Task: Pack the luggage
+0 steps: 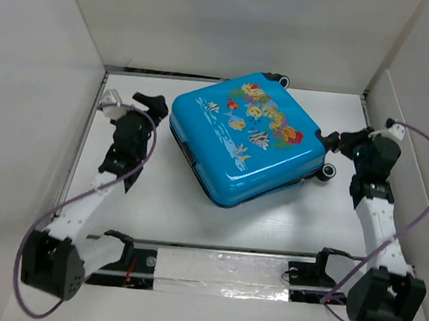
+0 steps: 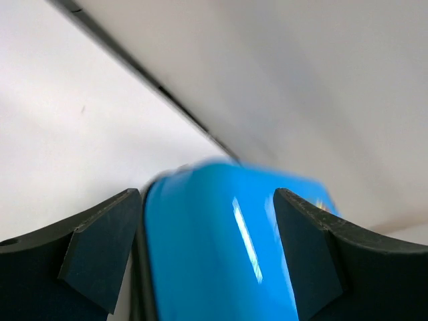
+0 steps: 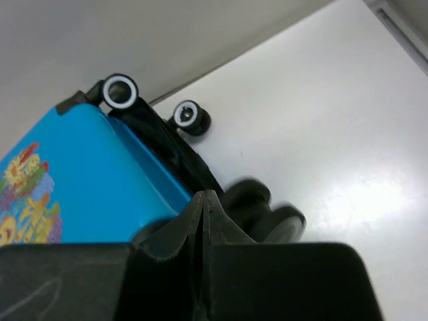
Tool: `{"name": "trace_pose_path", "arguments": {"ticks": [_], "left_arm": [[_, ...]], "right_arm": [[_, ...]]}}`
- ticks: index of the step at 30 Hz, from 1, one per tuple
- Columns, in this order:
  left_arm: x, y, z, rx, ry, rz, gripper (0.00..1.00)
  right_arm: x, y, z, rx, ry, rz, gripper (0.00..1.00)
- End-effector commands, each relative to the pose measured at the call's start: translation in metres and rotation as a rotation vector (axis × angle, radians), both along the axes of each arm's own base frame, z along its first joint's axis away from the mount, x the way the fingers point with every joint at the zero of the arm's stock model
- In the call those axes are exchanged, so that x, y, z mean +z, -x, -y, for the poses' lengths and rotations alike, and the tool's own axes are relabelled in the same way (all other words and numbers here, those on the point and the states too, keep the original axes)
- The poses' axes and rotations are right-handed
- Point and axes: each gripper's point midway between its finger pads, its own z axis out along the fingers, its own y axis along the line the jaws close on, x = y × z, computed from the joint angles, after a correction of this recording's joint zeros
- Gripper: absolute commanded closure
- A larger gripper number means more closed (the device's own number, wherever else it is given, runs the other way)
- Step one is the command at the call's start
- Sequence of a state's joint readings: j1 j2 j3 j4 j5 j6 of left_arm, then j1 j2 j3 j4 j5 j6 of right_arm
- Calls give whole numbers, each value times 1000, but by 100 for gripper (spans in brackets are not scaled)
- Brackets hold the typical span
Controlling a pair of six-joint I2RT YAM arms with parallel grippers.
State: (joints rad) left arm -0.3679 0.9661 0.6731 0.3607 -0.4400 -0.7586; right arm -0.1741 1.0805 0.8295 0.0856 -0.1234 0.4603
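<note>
Nearest wheels [image 3: 271, 217] of the luggage [image 3: 93, 174] are blurred, half-hidden.

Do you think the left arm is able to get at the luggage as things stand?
Probably yes: the left gripper is open right beside the luggage, its blue shell between the fingers in the wrist view, nothing in between.

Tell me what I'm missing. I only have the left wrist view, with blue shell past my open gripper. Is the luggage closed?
Observer: Yes. From above, the luggage lies flat and closed, fish print up.
Operator: Where's the right gripper?
Observer: The right gripper is shut and empty, beside the wheeled end.
Operator: Which corner is mine at?
Observer: The left gripper is at the luggage's left corner, on the side opposite the wheels.
</note>
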Motion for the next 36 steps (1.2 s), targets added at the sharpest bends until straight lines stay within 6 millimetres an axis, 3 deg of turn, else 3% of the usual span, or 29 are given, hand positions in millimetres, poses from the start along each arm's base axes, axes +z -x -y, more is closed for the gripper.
{"name": "trace_pose_path", "arguments": {"ticks": [1, 2, 3, 4, 5, 6, 7, 8, 9, 10, 11, 13, 14, 15, 16, 17, 18, 19, 21, 24, 25, 26, 27, 28, 29, 30, 31, 32, 36], "left_arm": [[55, -50, 4, -122, 104, 118, 22], [26, -78, 7, -146, 95, 31, 23], [24, -94, 9, -170, 94, 3, 23], [48, -115, 13, -220, 51, 12, 24], [6, -145, 21, -249, 23, -101, 24], [1, -160, 25, -262, -2, -131, 24], [21, -178, 33, -330, -52, -110, 24], [-21, -201, 34, -360, -55, -195, 24], [-26, -211, 42, -400, -61, -203, 24], [-10, -224, 46, -465, -62, -170, 24], [-45, -239, 41, -478, -49, -229, 24], [-35, -255, 45, -539, -36, -189, 24], [-58, -265, 44, -561, -29, -223, 24], [-59, -270, 47, -582, -31, -225, 24], [-42, -275, 55, -635, -39, -197, 24], [-66, -282, 60, -668, -36, -231, 24], [-67, -284, 63, -706, -56, -229, 24], [-57, -282, 77, -774, -60, -216, 24], [-71, -278, 87, -851, -46, -216, 24], [-78, -250, 105, -966, -5, -190, 24], [-103, -235, 112, -976, 21, -209, 24], [-79, -225, 110, -969, 1, -158, 24], [-82, -215, 114, -965, 1, -158, 24], [-103, -201, 116, -942, 26, -183, 24], [-80, -192, 112, -906, 31, -139, 24], [-81, -184, 109, -877, 57, -135, 24], [-105, -167, 102, -823, 85, -151, 25], [-79, -153, 102, -788, 131, -103, 25], [-90, -111, 83, -679, 144, -87, 26]], "right_arm": [[-17, 33, 11, -113, -42, 15, 100], [-24, 40, 9, -112, -46, 11, 100], [-31, 46, 7, -107, -54, 7, 100], [-53, 54, 1, -99, -68, -38, 100], [-55, 60, 0, -103, -76, -34, 100], [-63, 63, 0, -106, -82, -51, 100], [-70, 64, -1, -106, -87, -63, 100], [-84, 65, -1, -105, -85, -101, 99], [-91, 65, -2, -100, -91, -127, 97], [-101, 68, -3, -97, -95, -167, 96], [-107, 68, -3, -93, -89, -184, 94], [-113, 61, -10, -51, -84, -175, 88], [-118, 60, -11, -39, -78, -188, 87], [-127, 58, -16, -17, -74, -217, 87], [-125, 52, -16, -7, -72, -201, 87], [-129, 49, -19, 13, -69, -217, 87], [-124, 43, -20, 29, -64, -217, 85], [-133, 37, -27, 59, -62, -240, 81], [-133, 26, -41, 145, -59, -235, 73], [-130, 5, -65, 245, -49, -243, 67], [-120, -5, -70, 262, -40, -227, 67], [-129, -10, -81, 289, -35, -258, 67], [-127, -15, -88, 310, -30, -251, 68], [-121, -24, -98, 333, -23, -222, 68], [-104, -37, -106, 353, -10, -187, 68], [-111, -44, -123, 390, 5, -214, 68], [-112, -48, -131, 410, 16, -228, 68], [-109, -55, -138, 434, 32, -224, 68], [-89, -85, -163, 498, 46, -198, 67]]}}
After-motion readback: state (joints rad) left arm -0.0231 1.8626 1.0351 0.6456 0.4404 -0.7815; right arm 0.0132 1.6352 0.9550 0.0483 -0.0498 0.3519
